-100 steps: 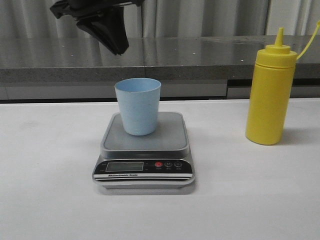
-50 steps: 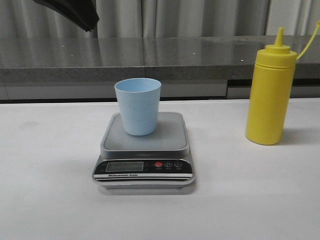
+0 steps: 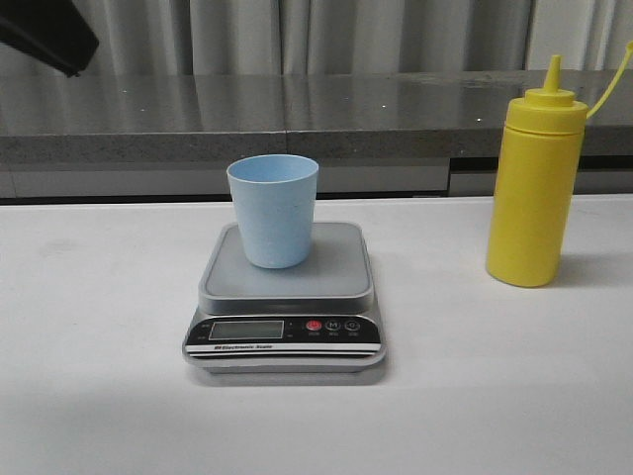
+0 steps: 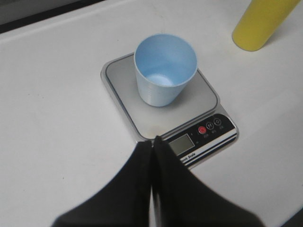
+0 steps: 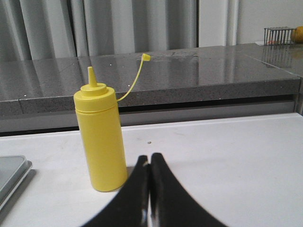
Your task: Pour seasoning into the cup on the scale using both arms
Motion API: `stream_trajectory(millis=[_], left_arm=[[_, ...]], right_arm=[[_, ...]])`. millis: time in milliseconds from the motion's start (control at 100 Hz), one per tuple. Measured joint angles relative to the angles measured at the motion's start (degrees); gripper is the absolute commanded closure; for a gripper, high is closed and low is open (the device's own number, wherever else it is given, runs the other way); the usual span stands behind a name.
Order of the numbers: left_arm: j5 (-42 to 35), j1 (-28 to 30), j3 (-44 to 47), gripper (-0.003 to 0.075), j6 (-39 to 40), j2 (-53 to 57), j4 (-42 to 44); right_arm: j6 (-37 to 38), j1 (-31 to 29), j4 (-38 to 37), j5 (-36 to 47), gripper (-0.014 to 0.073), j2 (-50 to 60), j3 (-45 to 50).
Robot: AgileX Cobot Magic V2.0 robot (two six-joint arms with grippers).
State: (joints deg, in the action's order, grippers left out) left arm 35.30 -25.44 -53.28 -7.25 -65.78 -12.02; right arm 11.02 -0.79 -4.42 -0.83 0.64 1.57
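The pale blue cup (image 3: 273, 210) stands upright and empty on the scale (image 3: 341, 272) at the table's middle; both also show in the left wrist view, cup (image 4: 164, 70) on scale (image 4: 124, 90). The yellow seasoning bottle (image 3: 535, 183) stands upright at the right, its nozzle open and its cap hanging on the strap; it also shows in the right wrist view (image 5: 100, 137). My left gripper (image 4: 152, 140) is shut and empty, high above the table on the near side of the scale; a bit of the left arm (image 3: 45, 35) shows at top left. My right gripper (image 5: 149, 157) is shut and empty, high above the table, some way back from the bottle.
A grey stone counter (image 3: 297, 114) with curtains behind runs along the table's back edge. A wire basket (image 5: 279, 34) sits on the counter far right. The white table (image 3: 99, 297) spreads to both sides of the scale.
The left arm has moved up and to the left, from above the cup to the top left corner of the front view. Cup, scale and bottle have not moved.
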Motion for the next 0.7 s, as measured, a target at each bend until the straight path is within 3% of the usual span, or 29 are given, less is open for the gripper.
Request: stream_trajectory(millis=[380,700], left_arm=[[-1.15,0.00,9.12,0.0741,0.13,9.09,0.25],[-15.35,4.24,18.99,0.0741,0.84,18.24,3.81]], right_arm=[[0.00,0.00,0.00,0.00,0.0662,0.00,0.00],[0.00,0.00,0.00,0.00,0.0662,0.00,0.00]])
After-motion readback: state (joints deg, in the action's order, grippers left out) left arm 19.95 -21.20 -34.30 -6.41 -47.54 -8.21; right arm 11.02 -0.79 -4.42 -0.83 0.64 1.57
